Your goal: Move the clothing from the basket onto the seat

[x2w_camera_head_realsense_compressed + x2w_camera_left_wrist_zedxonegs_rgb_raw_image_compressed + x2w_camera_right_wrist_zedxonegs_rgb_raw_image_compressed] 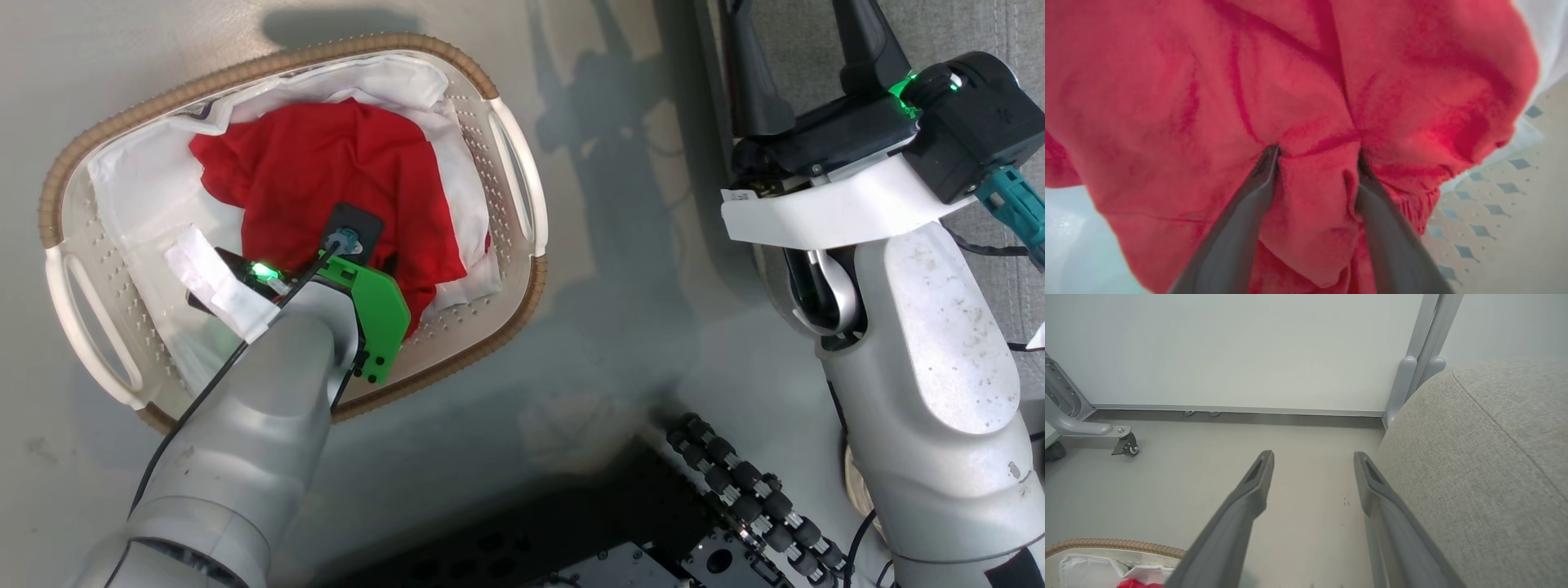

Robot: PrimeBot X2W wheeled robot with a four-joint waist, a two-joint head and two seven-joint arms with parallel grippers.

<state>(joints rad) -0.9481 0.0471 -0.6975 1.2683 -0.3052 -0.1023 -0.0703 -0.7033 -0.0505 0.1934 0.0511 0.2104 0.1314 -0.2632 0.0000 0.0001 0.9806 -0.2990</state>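
Note:
The red clothing (326, 171) lies bunched on a white cloth (139, 175) inside the white basket with a brown woven rim (269, 65). My left arm reaches down into the basket. In the left wrist view my left gripper (1318, 151) is pressed into the red clothing (1306, 81), jaws apart, with a fold of fabric bulging between the fingers. My right gripper (808, 49) hangs open and empty by the grey seat (988, 33). In the right wrist view the right gripper (1312, 457) is over bare floor, with the seat (1486, 457) on its right and the basket (1114, 544) at lower left.
The basket stands on a pale grey floor, left of the seat. My dark wheeled base (653, 523) sits at the bottom of the head view. A wall, a grey post (1425, 355) and a frame on a caster (1128, 447) stand beyond the right gripper.

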